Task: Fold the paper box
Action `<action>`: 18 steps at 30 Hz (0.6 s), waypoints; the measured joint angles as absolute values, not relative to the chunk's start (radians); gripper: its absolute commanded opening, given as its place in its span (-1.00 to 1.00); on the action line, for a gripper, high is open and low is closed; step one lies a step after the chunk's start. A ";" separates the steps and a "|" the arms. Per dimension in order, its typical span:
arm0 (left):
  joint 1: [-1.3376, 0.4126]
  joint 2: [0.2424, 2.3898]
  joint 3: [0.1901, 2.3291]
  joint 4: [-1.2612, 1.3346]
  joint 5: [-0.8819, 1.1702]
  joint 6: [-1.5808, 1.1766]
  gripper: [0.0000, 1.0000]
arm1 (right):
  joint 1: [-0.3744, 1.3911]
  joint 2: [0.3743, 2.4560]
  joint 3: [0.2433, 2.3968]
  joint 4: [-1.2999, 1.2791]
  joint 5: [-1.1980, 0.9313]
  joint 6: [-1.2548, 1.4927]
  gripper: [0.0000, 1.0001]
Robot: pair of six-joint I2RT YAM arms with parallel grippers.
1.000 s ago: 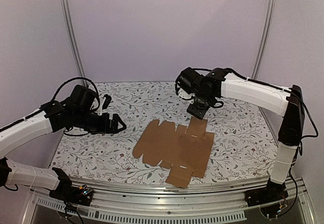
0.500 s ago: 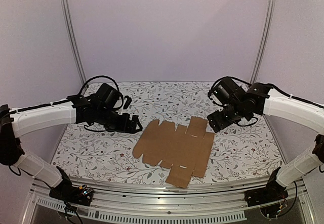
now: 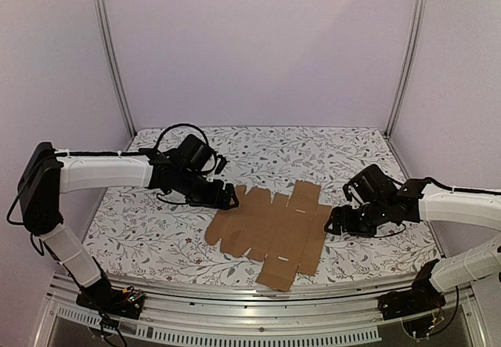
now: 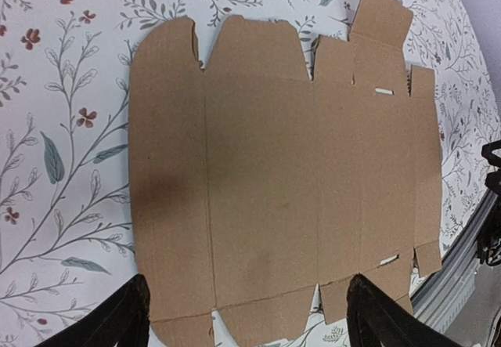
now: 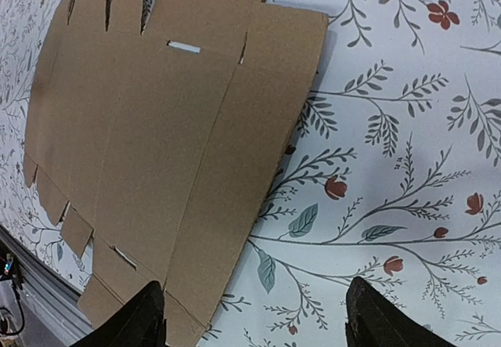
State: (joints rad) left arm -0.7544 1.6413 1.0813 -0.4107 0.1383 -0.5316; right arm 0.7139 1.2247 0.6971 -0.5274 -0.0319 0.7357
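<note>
flat brown die-cut cardboard sheet (image 3: 270, 229) lying long-axis 9-to-3 | left gripper (image 3: 227, 200) hovering at its 10 o'clock, jaws spread | right gripper (image 3: 335, 223) sitting at 3, spread too, roughly equally near

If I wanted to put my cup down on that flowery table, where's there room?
Bare: the far strip of the table between the back wall and the paper box, and the near-left corner beside the sheet. Crowded: the middle, where the open left gripper and right gripper flank the flat cardboard.
</note>
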 measured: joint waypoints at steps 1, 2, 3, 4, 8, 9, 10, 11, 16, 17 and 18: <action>-0.756 1.651 1.081 -0.403 0.141 -0.532 0.67 | 0.710 1.224 0.673 -0.496 -0.050 0.760 0.48; -0.757 1.658 1.081 -0.398 0.143 -0.532 0.66 | 0.707 1.224 0.648 -0.462 -0.069 0.788 0.46; -0.759 1.668 1.081 -0.391 0.146 -0.533 0.65 | 0.705 1.224 0.625 -0.430 -0.088 0.813 0.44; -0.761 1.679 1.081 -0.381 0.147 -0.535 0.63 | 0.704 1.224 0.603 -0.395 -0.105 0.839 0.41; -0.770 1.713 1.081 -0.354 0.149 -0.545 0.59 | 0.701 1.224 0.535 -0.276 -0.162 0.919 0.33; -0.772 1.720 1.081 -0.346 0.149 -0.548 0.59 | 0.701 1.224 0.519 -0.245 -0.176 0.940 0.30; -0.774 1.727 1.081 -0.339 0.149 -0.550 0.58 | 0.700 1.225 0.505 -0.218 -0.187 0.955 0.28; -0.775 1.734 1.081 -0.331 0.149 -0.551 0.57 | 0.700 1.228 0.493 -0.195 -0.197 0.970 0.27; -0.778 1.767 1.079 -0.304 0.146 -0.558 0.54 | 0.699 1.254 0.465 -0.109 -0.224 1.024 0.23; -0.778 1.770 1.077 -0.300 0.145 -0.559 0.54 | 0.699 1.259 0.456 -0.089 -0.228 1.032 0.22; -0.779 1.773 1.073 -0.296 0.145 -0.562 0.53 | 0.699 1.264 0.445 -0.067 -0.234 1.040 0.20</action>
